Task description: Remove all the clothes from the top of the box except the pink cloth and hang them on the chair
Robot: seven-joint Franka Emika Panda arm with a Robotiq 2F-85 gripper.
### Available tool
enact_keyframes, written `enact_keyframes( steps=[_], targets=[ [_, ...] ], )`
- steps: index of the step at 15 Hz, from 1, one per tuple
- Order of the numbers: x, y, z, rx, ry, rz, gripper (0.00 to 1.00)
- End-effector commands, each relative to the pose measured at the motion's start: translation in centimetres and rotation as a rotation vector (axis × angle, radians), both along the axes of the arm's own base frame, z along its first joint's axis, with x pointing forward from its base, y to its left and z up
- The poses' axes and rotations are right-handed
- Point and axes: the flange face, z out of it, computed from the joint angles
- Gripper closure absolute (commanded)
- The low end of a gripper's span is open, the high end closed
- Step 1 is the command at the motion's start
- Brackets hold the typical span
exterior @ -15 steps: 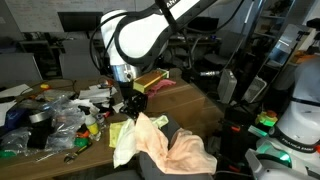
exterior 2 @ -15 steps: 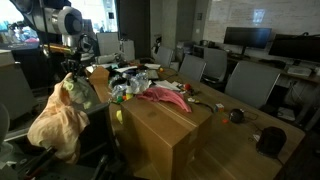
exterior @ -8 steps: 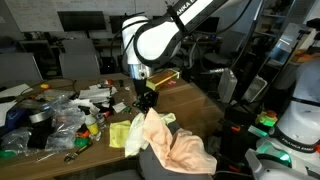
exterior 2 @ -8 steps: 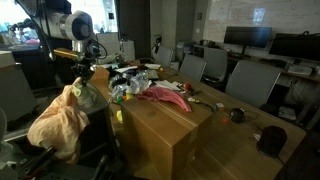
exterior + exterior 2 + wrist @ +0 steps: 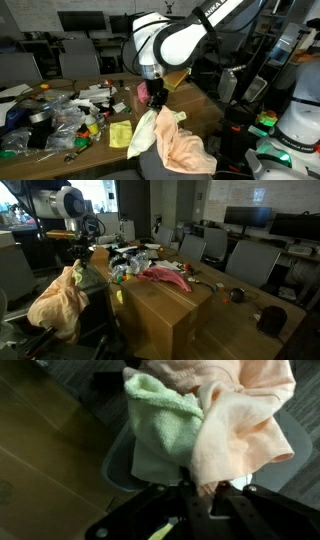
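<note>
Directly beneath the end effector [image 5: 155, 97] hangs the peach cloth, drawn up to a peak at its top. That peak is why I judge the fingers pinched on its upper edge. In the wrist view the two fingers meet at the bottom of the frame with fabric running right into them, so I read the end effector as clamped on the peach cloth, not free of it.

Carrying it high like this lets the lower part fall over the chair [image 5: 100, 320], just beside the green towel slung there. Well off to the side of the end effector, on top of the box [image 5: 165, 315], lies the pink cloth [image 5: 160, 275], the one meant to stay put.

Several things I cannot settle from here:
- The contact between fingers and fabric is dark and blurred in the wrist view.
- The chair back is almost wholly buried under cloth, so I can't tell whether the peach cloth lies over it or only hangs in front.
- The clutter on the bench [image 5: 90, 155] beyond the box is too small to sort into clothes or not.
- The arm's upper links run out of frame.
</note>
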Motion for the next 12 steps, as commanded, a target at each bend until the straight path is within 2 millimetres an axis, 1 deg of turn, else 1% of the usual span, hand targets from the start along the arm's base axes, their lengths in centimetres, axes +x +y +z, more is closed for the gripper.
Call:
enact_keyframes(
  steps=[1, 5, 8, 12],
  targets=[
    [-3.0, -0.6, 1.4, -0.105, 0.001, 0.171, 0.95],
    [-5.1, -1.3, 0.6, -0.234, 0.067, 0.316, 0.95],
    [-5.9, -2.0, -0.4, -0.327, 0.122, 0.378, 0.95],
    [-6.6, -1.9, -1.1, -0.394, 0.144, 0.437, 0.95]
  ],
)
